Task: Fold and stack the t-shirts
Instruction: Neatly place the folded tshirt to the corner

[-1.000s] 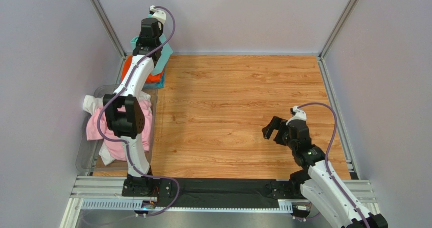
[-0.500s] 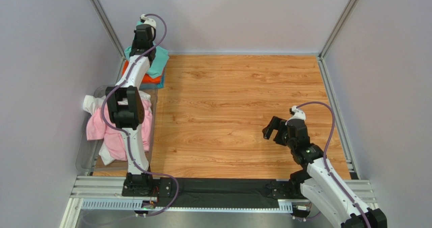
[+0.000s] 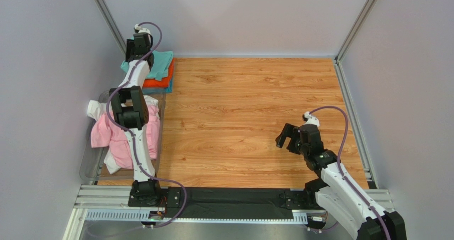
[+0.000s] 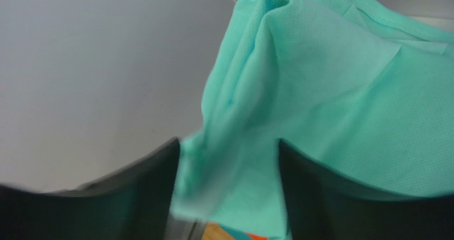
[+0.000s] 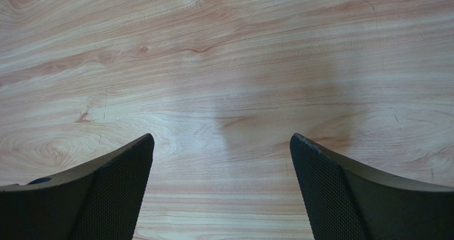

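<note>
A folded mint-green t-shirt point(image 3: 160, 59) lies on top of a stack at the far left corner, over an orange t-shirt point(image 3: 160, 82) and a teal-blue one point(image 3: 169, 89). My left gripper point(image 3: 137, 49) hangs over the stack's back left edge. In the left wrist view its jaws stand apart, open, with a loose fold of the mint-green t-shirt point(image 4: 330, 80) between them point(image 4: 228, 144). My right gripper point(image 3: 286, 139) stands open over bare wood at the right, nothing between its fingers point(image 5: 221, 139).
A clear bin point(image 3: 87, 165) at the left edge holds a crumpled pink t-shirt point(image 3: 125, 134) and a white one point(image 3: 96, 110). Grey walls and metal rails close in the wooden table point(image 3: 250, 107). The stack sits tight against the back left corner post.
My left arm swung down and to the left over the stack. Its jaws went from shut to apart, and the mint-green t-shirt now lies on the stack. The right arm barely moved.
</note>
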`<control>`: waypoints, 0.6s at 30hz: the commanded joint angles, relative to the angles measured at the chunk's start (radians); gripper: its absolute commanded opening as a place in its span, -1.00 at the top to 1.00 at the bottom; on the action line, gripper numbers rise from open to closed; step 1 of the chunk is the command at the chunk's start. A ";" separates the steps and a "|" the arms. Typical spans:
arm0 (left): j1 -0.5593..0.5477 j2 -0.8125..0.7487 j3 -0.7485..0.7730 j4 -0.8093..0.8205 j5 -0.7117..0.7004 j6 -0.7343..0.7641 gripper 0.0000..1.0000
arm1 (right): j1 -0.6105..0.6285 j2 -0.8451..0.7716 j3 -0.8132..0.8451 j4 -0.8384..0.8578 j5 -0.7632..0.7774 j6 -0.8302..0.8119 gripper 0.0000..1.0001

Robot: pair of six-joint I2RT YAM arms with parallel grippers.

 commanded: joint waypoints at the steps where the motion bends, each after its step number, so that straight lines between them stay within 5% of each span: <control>1: 0.012 -0.001 0.051 0.003 -0.030 -0.063 -0.68 | 0.000 0.014 0.041 0.033 0.021 -0.017 -1.00; 3: 0.016 -0.015 0.051 -0.020 -0.006 -0.075 -0.99 | -0.001 0.020 0.043 0.035 0.023 -0.019 -1.00; 18: 0.006 -0.216 -0.176 -0.096 0.258 -0.248 -0.99 | -0.001 -0.010 0.037 0.027 -0.008 -0.019 -1.00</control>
